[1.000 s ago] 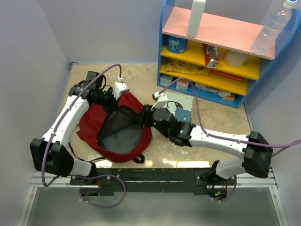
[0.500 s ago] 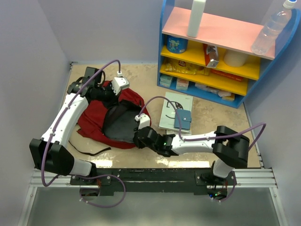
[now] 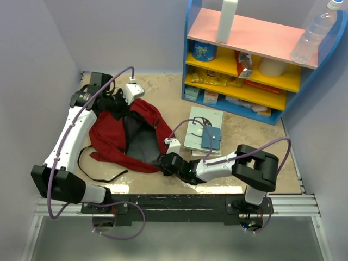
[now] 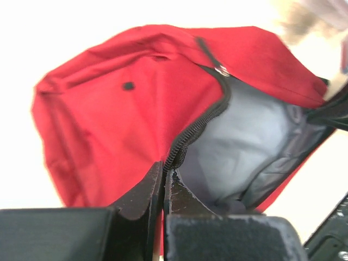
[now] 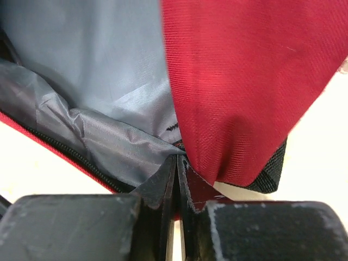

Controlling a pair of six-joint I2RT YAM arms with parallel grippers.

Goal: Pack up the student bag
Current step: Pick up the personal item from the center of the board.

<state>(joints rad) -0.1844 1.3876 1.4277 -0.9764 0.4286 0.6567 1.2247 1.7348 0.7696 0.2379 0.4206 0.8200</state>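
Bag [image 3: 111, 136] pulled longer, mouth narrower | left tool [image 4: 163, 169], right tool [image 5: 177, 161] both pinching its rim

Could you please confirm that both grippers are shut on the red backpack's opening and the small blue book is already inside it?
Not quite: the small blue book is not inside. The top external view shows it lying on a white book on the table, beside the student bag. Both the left gripper and right gripper are shut on the bag's opening.
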